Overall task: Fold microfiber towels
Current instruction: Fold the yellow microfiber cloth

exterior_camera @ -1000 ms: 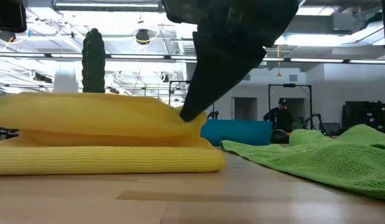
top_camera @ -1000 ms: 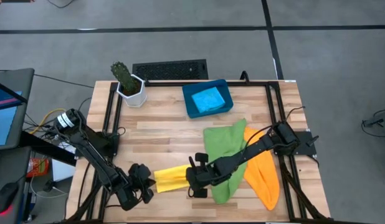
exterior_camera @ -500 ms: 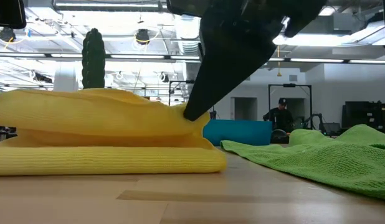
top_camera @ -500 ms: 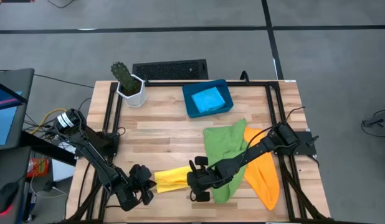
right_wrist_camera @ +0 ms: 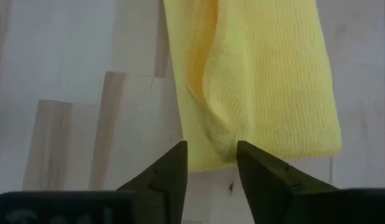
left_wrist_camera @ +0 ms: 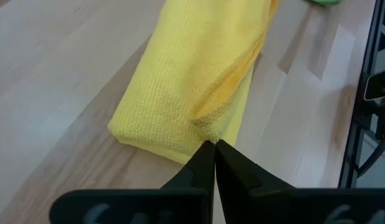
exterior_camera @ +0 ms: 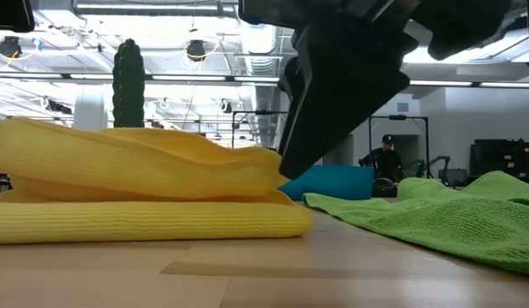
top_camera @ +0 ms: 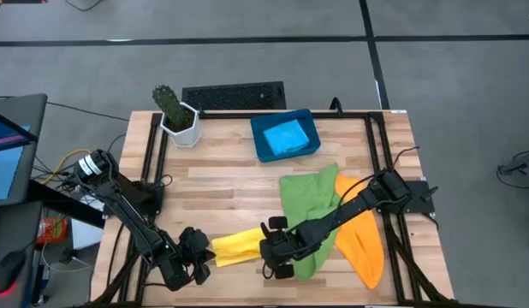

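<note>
I am working the yellow towel (top_camera: 236, 246) at the near edge of the table (top_camera: 222, 184); it is lying there doubled into a long narrow band, soft waffle-weave cloth with one rounded folded edge. My left claw (top_camera: 199, 257) is sitting pressed together at the towel's one short end, tips pinching the raised edge of the cloth's top layer. My right claw (right_wrist_camera: 211, 163) is at the opposite end, fingers standing apart with the cloth's corner between them, not pinched. I judge this fold is being released; next I am needing to square the band or fold it across. Beyond the yellow towel, the green towel (top_camera: 306, 205) is lying crumpled, overlapping the orange towel (top_camera: 364, 239). Farthest, the light blue towel (top_camera: 286, 136) is sitting folded in the tray (top_camera: 264, 151).
</note>
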Action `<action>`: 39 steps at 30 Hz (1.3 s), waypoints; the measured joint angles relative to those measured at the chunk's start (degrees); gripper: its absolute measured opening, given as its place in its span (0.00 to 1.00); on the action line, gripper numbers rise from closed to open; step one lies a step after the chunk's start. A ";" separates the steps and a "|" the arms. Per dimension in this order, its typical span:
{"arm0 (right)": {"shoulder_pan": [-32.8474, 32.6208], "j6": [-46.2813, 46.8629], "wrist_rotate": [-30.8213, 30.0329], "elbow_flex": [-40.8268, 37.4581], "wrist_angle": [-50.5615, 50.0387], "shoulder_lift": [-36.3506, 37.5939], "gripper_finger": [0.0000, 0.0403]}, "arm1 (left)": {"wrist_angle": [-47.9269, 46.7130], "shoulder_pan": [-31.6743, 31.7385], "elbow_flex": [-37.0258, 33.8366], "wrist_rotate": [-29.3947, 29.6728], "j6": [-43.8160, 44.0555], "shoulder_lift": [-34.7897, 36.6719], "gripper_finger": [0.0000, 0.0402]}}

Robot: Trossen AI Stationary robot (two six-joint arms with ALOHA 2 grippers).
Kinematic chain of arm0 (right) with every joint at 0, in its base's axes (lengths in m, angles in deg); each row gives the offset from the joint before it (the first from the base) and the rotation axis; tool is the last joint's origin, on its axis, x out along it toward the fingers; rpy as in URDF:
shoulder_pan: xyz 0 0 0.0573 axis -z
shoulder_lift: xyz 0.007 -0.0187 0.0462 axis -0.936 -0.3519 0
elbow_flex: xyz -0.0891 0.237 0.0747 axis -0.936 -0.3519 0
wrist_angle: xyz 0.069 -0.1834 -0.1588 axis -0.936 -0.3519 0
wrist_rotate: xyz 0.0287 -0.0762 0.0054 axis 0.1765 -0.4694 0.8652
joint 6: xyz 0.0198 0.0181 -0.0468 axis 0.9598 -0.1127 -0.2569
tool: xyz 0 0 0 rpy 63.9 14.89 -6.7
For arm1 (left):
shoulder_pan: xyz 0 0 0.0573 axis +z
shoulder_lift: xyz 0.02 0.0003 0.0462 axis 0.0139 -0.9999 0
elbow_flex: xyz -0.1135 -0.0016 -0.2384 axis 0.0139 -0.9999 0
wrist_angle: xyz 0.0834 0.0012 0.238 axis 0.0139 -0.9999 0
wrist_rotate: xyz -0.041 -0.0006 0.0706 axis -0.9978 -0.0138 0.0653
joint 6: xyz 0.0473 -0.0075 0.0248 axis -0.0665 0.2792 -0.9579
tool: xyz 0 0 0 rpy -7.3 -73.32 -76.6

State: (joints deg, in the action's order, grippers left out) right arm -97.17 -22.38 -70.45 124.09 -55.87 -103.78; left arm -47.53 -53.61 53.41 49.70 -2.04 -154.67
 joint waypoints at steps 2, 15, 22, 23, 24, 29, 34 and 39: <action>0.00 -0.53 0.00 -0.04 -0.16 0.40 0.43 | 0.02 0.00 0.01 -0.04 -0.30 0.00 0.00; 2.26 -5.08 0.12 -1.44 10.65 5.66 0.36 | 0.13 0.04 0.01 -0.11 -3.03 0.02 0.00; 3.00 -2.07 0.83 -9.46 25.75 4.59 0.20 | 0.11 0.04 0.01 -0.11 -3.19 0.02 0.00; 3.06 -1.56 0.81 -10.34 26.66 4.63 0.19 | 0.13 0.04 0.01 -0.10 -3.23 0.02 0.00; 3.16 -1.35 0.79 -10.97 26.84 4.51 0.17 | 0.13 0.04 0.01 -0.09 -3.27 0.02 0.00; 3.07 0.36 0.97 -13.52 29.93 3.15 0.10 | 0.15 0.04 0.01 -0.09 -3.25 0.02 0.00; 2.27 1.22 2.40 -14.05 30.67 2.04 0.06 | 1.19 0.09 0.01 -0.09 -3.53 0.02 0.00; 1.49 1.25 2.41 -14.02 30.74 1.02 0.05 | 1.42 0.09 0.01 -0.27 -3.51 0.02 0.01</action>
State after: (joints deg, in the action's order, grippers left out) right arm -95.68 -21.14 -68.04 110.07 -25.13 -102.77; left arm -46.12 -53.52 53.42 49.43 -5.55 -154.65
